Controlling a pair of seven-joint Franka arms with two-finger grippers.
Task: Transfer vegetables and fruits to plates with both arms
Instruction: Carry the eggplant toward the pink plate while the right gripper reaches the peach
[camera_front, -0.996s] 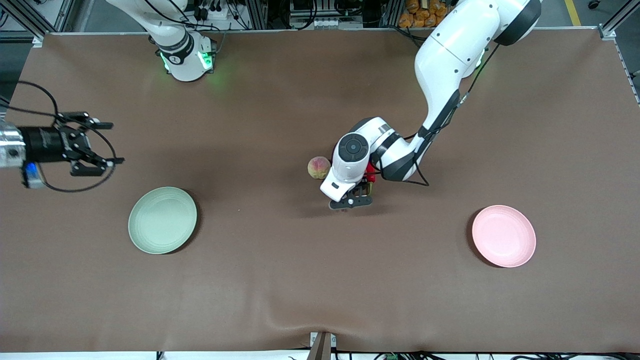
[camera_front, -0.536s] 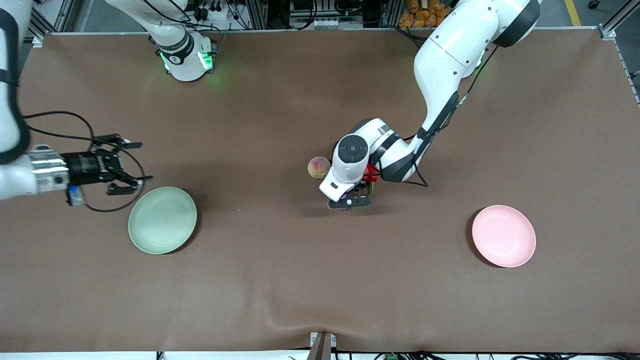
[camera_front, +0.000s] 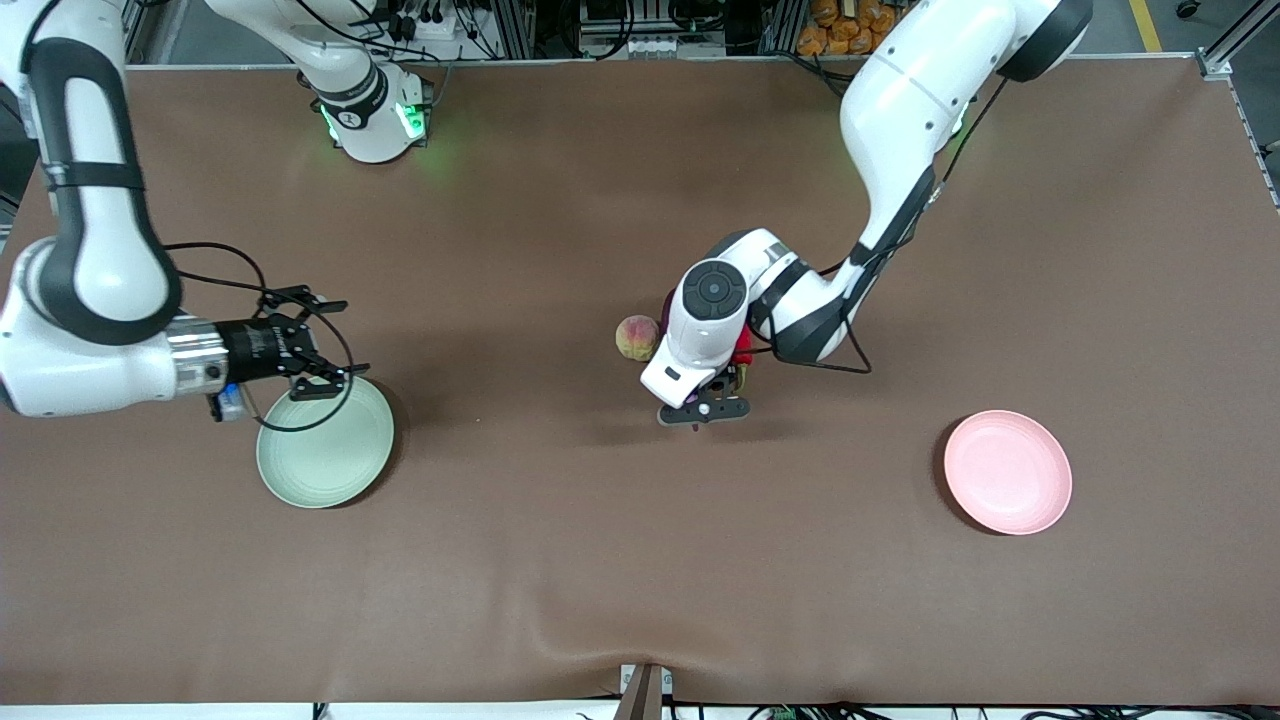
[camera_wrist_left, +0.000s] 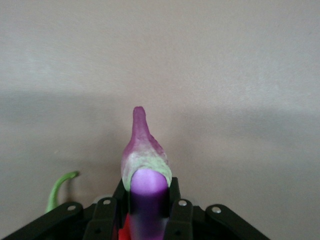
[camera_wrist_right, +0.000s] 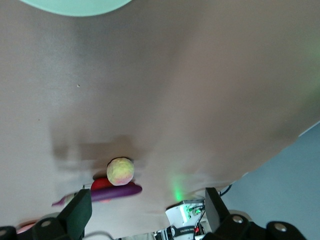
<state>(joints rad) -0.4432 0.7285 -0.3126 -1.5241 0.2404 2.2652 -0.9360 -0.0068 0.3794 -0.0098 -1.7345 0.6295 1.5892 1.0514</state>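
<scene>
My left gripper (camera_front: 703, 410) is low at the table's middle, shut on the purple eggplant (camera_wrist_left: 145, 172), whose pale stem end sticks out past the fingers. The left wrist hides most of the eggplant in the front view. The peach (camera_front: 637, 337) lies beside that wrist, toward the right arm's end. A red fruit (camera_wrist_right: 102, 183) lies against the peach (camera_wrist_right: 120, 171) and the eggplant (camera_wrist_right: 112, 192). The chili's green stem (camera_wrist_left: 57, 187) shows beside the left gripper. My right gripper (camera_front: 340, 338) is open and empty over the rim of the green plate (camera_front: 320, 465). The pink plate (camera_front: 1007, 472) is empty.
The brown table cloth bulges a little at the front edge (camera_front: 640, 640). The right arm's base (camera_front: 372, 120) with green lights stands at the back. The green plate's rim (camera_wrist_right: 75, 5) shows in the right wrist view.
The right arm has swung in from the table's end, bringing its open gripper to the green plate's rim. The left gripper has hardly moved.
</scene>
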